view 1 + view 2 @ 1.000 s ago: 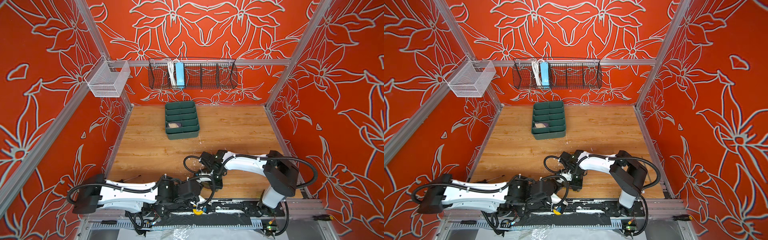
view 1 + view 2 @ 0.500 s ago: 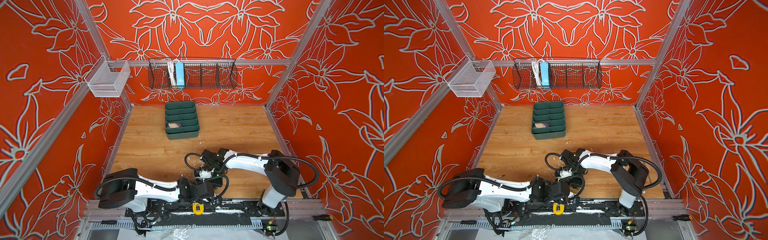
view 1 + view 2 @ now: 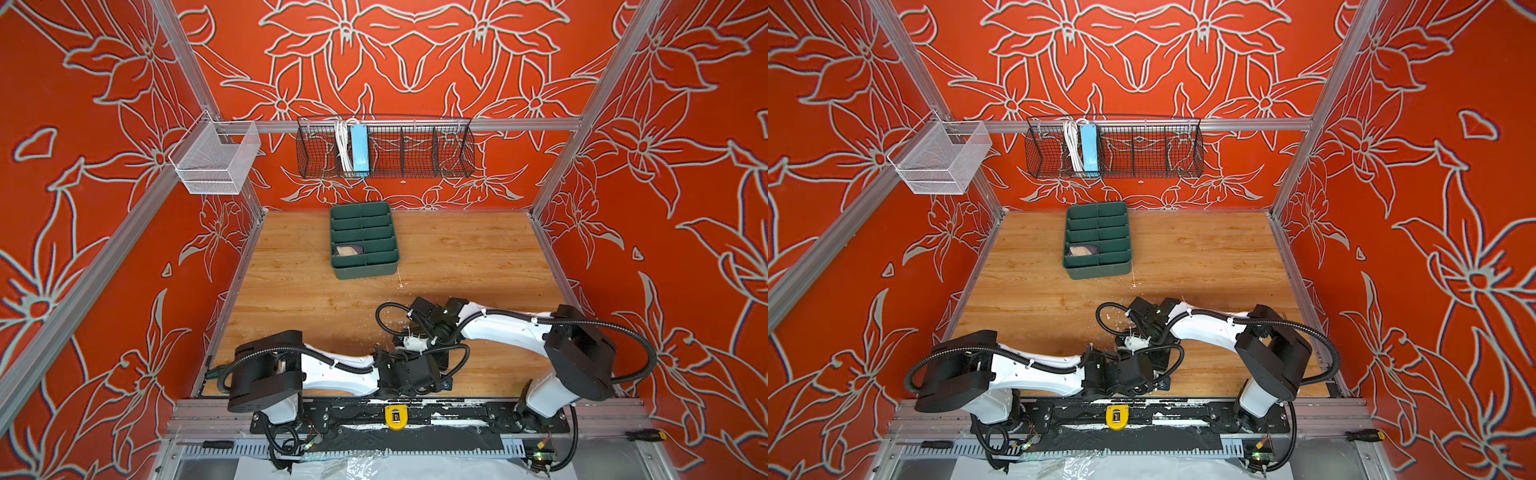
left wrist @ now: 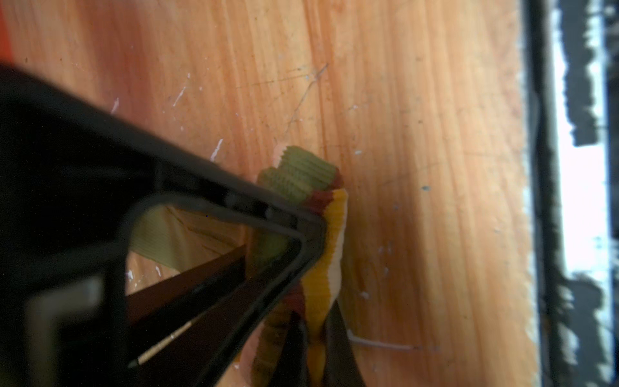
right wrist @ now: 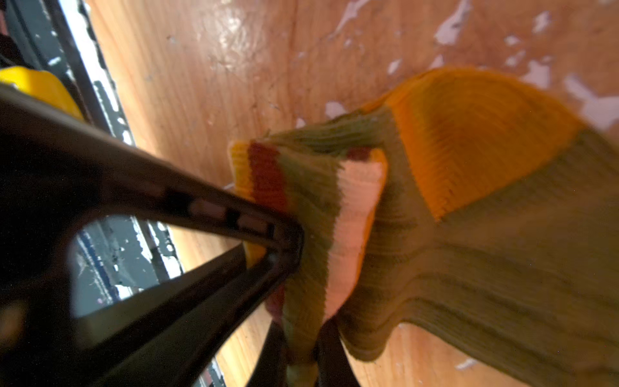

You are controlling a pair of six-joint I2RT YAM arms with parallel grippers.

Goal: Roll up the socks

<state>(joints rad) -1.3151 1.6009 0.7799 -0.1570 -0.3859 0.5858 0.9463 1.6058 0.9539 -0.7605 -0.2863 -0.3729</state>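
Your wooden tabletop spans wall to wall in both top views. One green divided tray stands on it near the back, slightly left of centre. A tan item sits in a left-hand compartment toward the tray's front. White flecks scatter over the front boards. The olive sock bunches low there; its body rests on the wood.

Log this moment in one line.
left hand: shut on olive sock cuff | right hand: shut on same cuff | sock body: unrolled
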